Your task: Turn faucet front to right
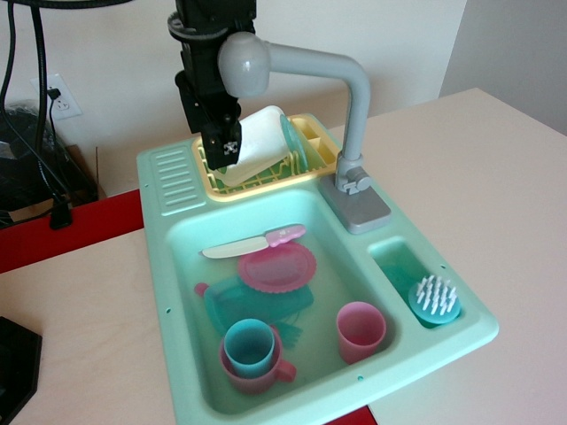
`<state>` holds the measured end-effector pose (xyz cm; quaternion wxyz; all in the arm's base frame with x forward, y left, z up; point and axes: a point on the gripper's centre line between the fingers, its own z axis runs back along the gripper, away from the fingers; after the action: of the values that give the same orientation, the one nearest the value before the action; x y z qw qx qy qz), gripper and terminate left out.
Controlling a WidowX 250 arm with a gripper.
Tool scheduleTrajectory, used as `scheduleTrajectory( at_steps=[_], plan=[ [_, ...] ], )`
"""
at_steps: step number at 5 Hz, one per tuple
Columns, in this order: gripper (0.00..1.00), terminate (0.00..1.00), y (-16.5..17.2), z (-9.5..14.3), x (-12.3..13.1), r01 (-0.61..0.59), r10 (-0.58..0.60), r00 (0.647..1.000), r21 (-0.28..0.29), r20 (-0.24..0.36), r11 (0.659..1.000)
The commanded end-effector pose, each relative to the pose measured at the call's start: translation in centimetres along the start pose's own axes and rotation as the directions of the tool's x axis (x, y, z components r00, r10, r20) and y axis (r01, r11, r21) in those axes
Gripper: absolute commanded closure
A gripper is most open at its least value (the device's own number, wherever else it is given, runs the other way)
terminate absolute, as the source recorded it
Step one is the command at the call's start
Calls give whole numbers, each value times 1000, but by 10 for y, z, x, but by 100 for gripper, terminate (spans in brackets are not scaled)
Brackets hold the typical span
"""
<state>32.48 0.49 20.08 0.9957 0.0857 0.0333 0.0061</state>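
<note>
The grey faucet (353, 106) stands on its square base (356, 202) at the sink's back right. Its long arm reaches left, and the bulbous head (244, 64) hangs over the yellow dish rack (312, 142). My black gripper (228, 149) hangs down just left of and behind the head, touching or nearly touching it. Its fingers look pressed together with nothing between them. The fingertips sit in front of the white cup (261, 142) lying in the rack.
The mint toy sink (177, 266) holds a knife (252, 244), a pink plate (276, 266), a blue cup inside a pink mug (250, 350) and a pink cup (360, 329). A blue brush (434, 297) sits in the small right compartment. Black cables hang at the far left.
</note>
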Motion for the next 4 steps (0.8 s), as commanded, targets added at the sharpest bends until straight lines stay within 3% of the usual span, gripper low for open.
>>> scheduleTrajectory(
  at_steps=[1,2,3,4],
  plan=[
    [0,0,-72,30,-9,156,-157,985,8,74,988],
    [0,0,-90,34,-11,275,-281,956,66,88,959],
    [0,0,-60,36,-16,114,-121,989,76,88,991],
    [0,0,-13,30,-36,-110,101,992,130,78,985]
  ],
)
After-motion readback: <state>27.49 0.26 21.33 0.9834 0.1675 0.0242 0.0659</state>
